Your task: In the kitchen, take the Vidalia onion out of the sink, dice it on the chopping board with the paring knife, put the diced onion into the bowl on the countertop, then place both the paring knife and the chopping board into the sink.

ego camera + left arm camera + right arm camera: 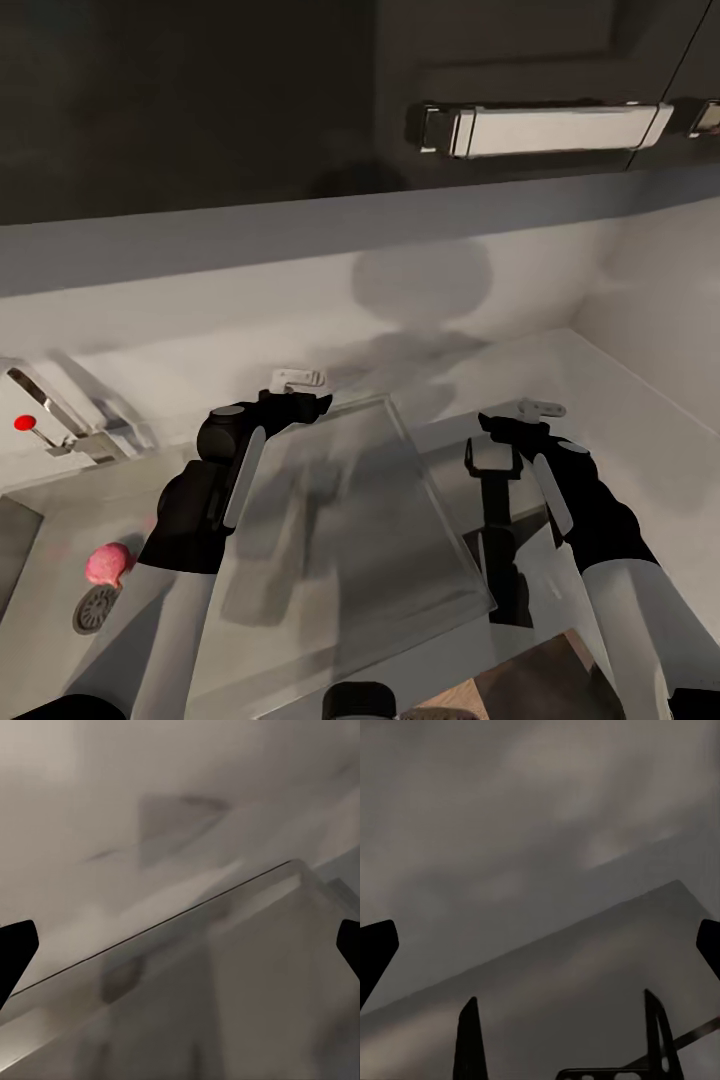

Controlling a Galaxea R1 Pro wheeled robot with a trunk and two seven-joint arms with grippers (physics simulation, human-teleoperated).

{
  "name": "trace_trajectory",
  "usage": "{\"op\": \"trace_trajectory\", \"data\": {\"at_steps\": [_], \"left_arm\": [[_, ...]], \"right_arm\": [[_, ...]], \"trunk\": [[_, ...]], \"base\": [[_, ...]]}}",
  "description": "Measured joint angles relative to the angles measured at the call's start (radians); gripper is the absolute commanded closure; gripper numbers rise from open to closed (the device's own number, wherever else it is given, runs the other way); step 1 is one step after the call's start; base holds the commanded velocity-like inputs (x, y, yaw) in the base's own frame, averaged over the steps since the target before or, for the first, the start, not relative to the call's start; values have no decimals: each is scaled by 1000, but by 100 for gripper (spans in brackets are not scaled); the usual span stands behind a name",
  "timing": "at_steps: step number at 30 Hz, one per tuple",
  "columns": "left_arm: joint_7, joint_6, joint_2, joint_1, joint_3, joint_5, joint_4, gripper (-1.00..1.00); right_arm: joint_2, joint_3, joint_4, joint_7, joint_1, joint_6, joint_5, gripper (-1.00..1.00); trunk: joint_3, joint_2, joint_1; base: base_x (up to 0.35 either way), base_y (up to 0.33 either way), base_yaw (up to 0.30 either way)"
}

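The pinkish Vidalia onion (108, 564) lies in the sink basin (45, 610) beside the round drain (96, 608). My left gripper (300, 380) (180, 952) is open, held over the far edge of the steel drainboard (340, 520) (247, 1005), well away from the onion. My right gripper (540, 408) (540, 952) is open too, over the grey countertop (620, 400) right of the drainboard. A brown wooden corner (545, 680) at the near edge looks like the chopping board. The paring knife and the bowl are out of view.
The tap with its red knob (25, 422) stands behind the basin. A black frame-like shadow or reflection of my right gripper lies just under it. Dark wall cabinets with a metal handle (545, 128) hang above. A pale wall closes the back and right.
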Motion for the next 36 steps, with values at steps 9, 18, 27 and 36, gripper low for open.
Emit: {"op": "trace_trajectory", "data": {"at_steps": [9, 18, 27, 36], "left_arm": [[0, 0, 0, 0, 0, 0, 0, -100], [0, 0, 0, 0, 0, 0, 0, -100], [0, 0, 0, 0, 0, 0, 0, -100], [0, 0, 0, 0, 0, 0, 0, -100]], "right_arm": [[0, 1, 0, 0, 0, 0, 0, -100], [-1, -1, 0, -1, 0, 0, 2, -100], [-2, -19, 0, -2, 0, 0, 2, -100], [-3, -54, 3, -2, 0, 1, 2, -100]], "trunk": [[-2, 0, 0], [-2, 0, 0], [-2, 0, 0], [-2, 0, 0]], "base": [[0, 0, 0], [0, 0, 0], [0, 0, 0], [0, 0, 0]]}}
